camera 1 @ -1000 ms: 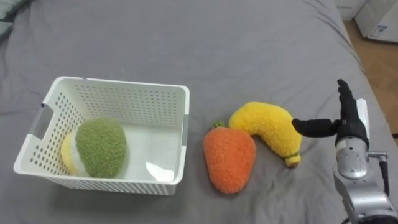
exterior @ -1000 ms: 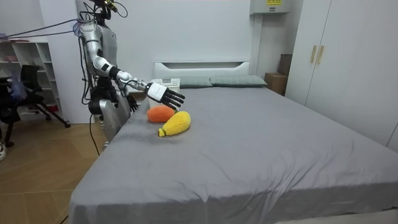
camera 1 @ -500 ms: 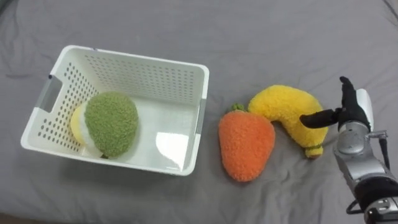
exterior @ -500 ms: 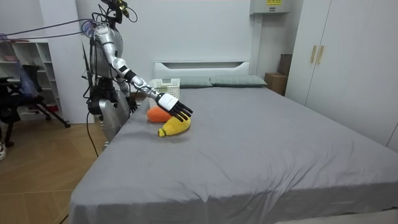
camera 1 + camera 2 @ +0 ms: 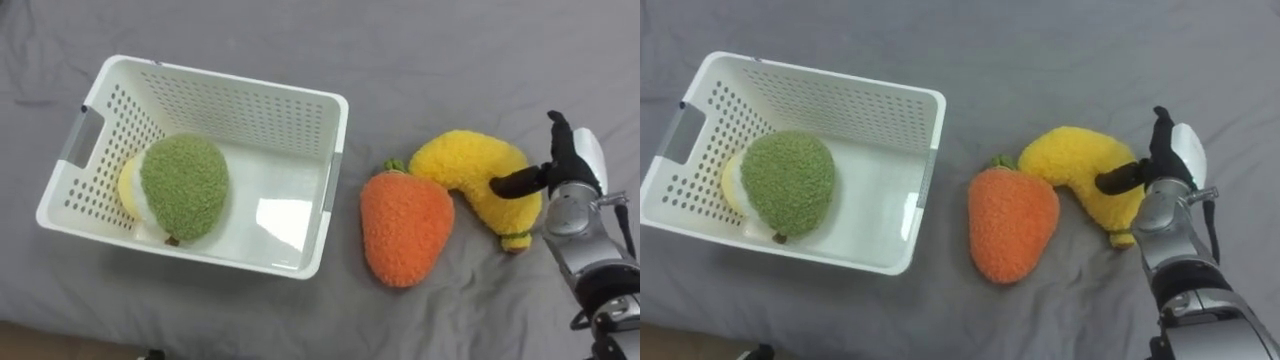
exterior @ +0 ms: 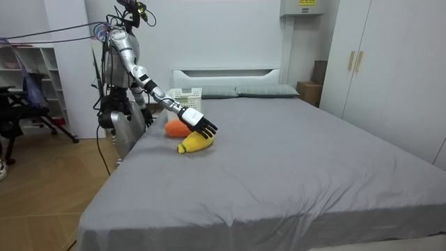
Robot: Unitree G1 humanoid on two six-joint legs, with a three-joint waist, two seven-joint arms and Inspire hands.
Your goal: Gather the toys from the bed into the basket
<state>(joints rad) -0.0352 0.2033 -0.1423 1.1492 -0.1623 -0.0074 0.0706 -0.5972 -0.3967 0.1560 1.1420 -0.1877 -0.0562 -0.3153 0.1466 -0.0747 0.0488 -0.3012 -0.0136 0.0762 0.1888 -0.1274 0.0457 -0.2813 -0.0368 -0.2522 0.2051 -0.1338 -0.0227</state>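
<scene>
A yellow plush banana lies on the grey bed with an orange plush carrot touching its left side. My right hand is open at the banana's right end, thumb hovering over the toy and fingers straight. In the room view the same hand hovers over the banana beside the carrot. A white perforated basket sits to the left and holds a green and yellow plush toy.
The robot stands at the bed's side near the headboard, leaning over it. Two pillows lie at the head of the bed. Open grey blanket stretches beyond the toys and to the room view's right. Wardrobe doors stand at the far right.
My right hand has lowered towards the banana's right end. The head camera has tipped down and shifted, so the whole scene slid in the eye view.
</scene>
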